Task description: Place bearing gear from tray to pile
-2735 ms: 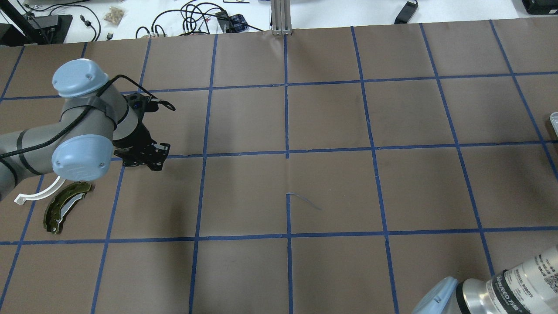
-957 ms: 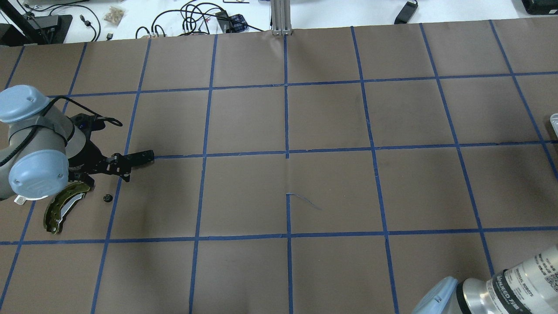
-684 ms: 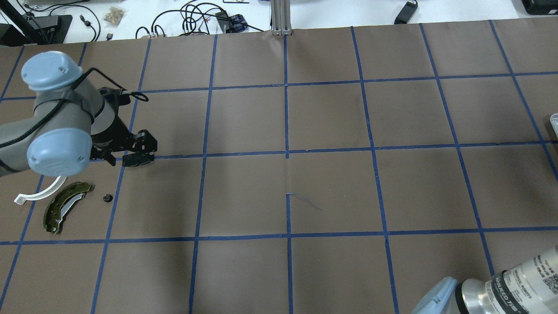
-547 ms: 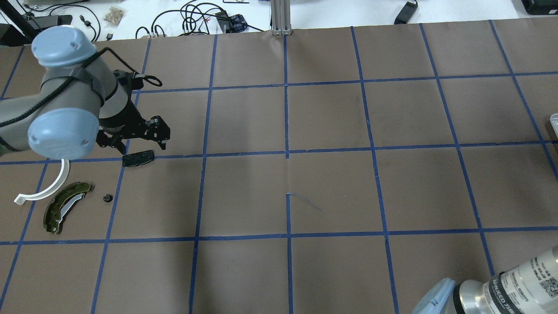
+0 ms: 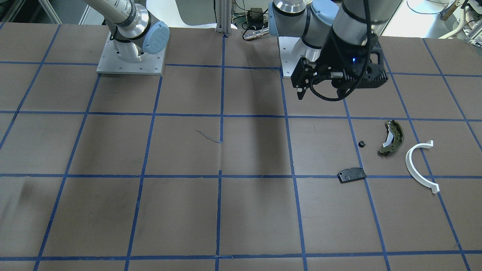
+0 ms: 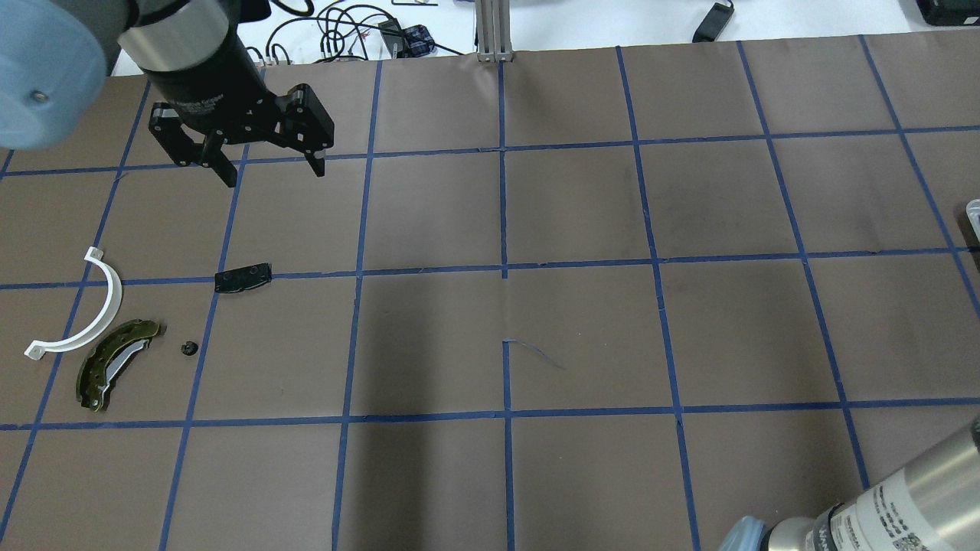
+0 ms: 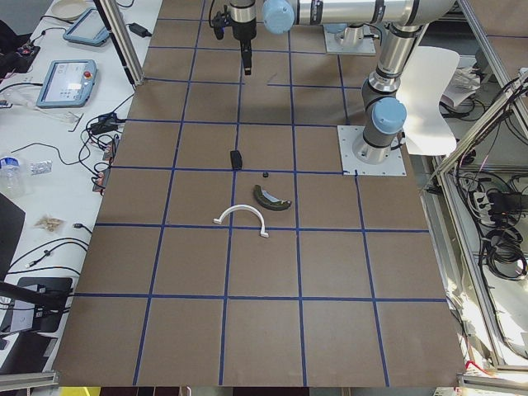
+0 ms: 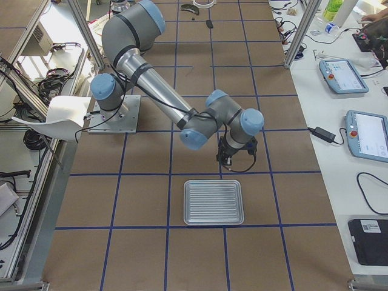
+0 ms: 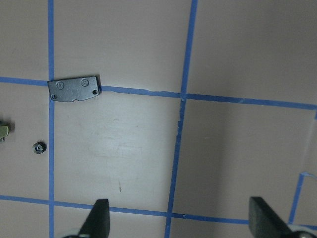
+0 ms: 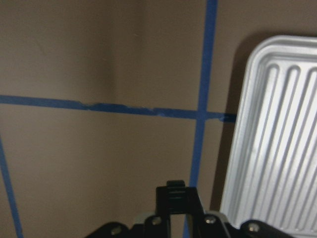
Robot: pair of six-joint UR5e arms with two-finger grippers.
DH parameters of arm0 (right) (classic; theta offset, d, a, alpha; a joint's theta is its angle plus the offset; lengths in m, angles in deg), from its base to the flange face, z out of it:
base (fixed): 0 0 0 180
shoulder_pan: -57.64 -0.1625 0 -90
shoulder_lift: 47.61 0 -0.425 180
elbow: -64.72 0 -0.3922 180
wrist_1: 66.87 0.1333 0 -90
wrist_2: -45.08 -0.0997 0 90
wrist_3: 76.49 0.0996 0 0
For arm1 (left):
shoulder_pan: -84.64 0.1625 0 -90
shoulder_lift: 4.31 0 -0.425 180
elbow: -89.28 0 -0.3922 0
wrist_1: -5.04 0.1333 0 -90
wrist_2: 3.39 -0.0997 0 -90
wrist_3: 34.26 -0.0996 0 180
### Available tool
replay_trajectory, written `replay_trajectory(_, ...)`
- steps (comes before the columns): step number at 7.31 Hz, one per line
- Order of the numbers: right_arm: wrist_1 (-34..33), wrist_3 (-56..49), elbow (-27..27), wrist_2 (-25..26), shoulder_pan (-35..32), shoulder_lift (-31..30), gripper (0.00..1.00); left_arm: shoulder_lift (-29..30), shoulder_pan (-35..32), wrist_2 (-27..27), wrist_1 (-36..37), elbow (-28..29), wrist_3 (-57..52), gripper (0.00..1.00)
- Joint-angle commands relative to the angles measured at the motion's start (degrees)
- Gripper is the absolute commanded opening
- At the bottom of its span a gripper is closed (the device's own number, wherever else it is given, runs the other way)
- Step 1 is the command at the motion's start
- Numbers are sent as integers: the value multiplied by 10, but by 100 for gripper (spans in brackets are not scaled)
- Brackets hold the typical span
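Observation:
The bearing gear [image 6: 188, 348], a tiny black toothed part, lies on the brown paper beside the pile and shows again as the gear [image 9: 38, 147] at the left wrist view's left edge. The pile is an olive-green brake shoe [image 6: 115, 363], a white half-ring [image 6: 84, 314] and a flat black pad [image 6: 243, 277]. My left gripper [image 6: 273, 174] hangs open and holds nothing, high above the table and beyond the pad. The ribbed metal tray [image 8: 213, 202] lies at the table's other end. My right gripper [image 10: 177, 197] is closed on a small dark part, just beside the tray's edge [image 10: 247, 134].
Blue tape lines grid the brown paper [image 6: 582, 329]. Cables and small gear [image 6: 337, 30] lie on the white bench past the far edge. An aluminium post [image 6: 494, 30] stands at the far middle. The right arm's forearm [image 6: 903, 497] crosses the near right corner.
The gear came to rest on the paper beside the brake shoe. My left gripper then rose and swung away from the pile toward the far side, open. The right arm shifted slightly.

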Motion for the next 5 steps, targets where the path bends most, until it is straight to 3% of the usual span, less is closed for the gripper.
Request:
replay_trajectory(1, 34, 139, -3, -58, -101, -30, 0, -11, -3, -20, -17, -1, 0, 100)
replay_trajectory(5, 24, 421, -3, -63, -297, -39, 0, -27, -2, -24, 20, -35, -107, 100)
